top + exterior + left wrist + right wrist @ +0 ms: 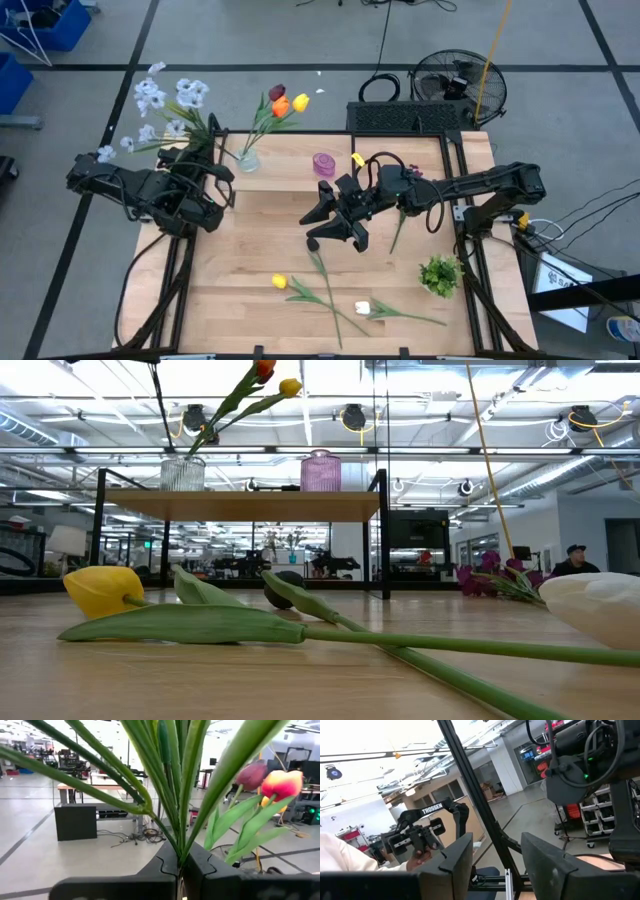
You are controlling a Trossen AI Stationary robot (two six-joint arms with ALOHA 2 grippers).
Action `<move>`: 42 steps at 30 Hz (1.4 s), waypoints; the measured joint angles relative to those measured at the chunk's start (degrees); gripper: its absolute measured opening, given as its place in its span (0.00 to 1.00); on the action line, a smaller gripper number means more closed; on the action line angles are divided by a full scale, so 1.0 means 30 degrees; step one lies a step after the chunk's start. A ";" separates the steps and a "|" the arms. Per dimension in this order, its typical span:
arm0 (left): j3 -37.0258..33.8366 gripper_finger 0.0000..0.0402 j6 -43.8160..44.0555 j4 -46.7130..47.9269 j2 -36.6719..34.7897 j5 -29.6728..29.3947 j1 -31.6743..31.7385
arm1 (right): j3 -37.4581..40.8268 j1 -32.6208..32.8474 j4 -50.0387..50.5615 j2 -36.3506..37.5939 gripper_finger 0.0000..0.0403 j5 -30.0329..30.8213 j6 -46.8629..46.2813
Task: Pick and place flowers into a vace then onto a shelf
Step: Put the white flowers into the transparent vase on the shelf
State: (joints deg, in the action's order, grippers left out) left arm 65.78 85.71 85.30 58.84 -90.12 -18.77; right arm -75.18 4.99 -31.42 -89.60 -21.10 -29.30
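My left gripper is at the table's far left and is shut on the pale blue-white sprays. A clear vase holds orange, yellow and dark red tulips. It stands on the shelf beside a purple vase. My right gripper is open over the table's middle and touches nothing. A yellow tulip, a white tulip and a purple cluster lie flat on the table. My left gripper pinches the bunched green stems of the sprays between its two fingers. The stems fan out past the fingertips. The blooms are lifted clear and reach out beyond the table's far left corner.
A leafy green tuft sits near the table's right edge. A black fan and a dark box stand behind the far edge. In the right wrist view a person's hand holds a hand-held gripper device.
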 joint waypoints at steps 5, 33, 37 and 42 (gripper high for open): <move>0.0015 0.01 0.0161 -0.0275 -0.0184 0.0012 0.0327 | 0.0000 0.0000 0.0000 0.0000 0.40 0.0000 0.0019; 0.0017 0.02 -0.4755 -0.6126 0.1159 0.0863 0.3402 | -0.0015 -0.0007 0.0080 0.0007 0.40 0.0007 0.0066; 0.0022 0.01 -0.4934 -0.6304 0.1140 0.1605 0.3601 | -0.0015 -0.0007 0.0085 0.0015 0.40 0.0007 0.0066; 0.0022 0.07 -0.4925 -0.6398 0.1118 0.3295 0.4341 | -0.0015 -0.0007 0.0146 0.0015 0.40 0.0006 0.0066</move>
State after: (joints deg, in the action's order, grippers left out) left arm 65.84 70.94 66.10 62.19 -80.24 -5.75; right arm -75.22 4.97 -30.98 -89.56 -21.08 -29.10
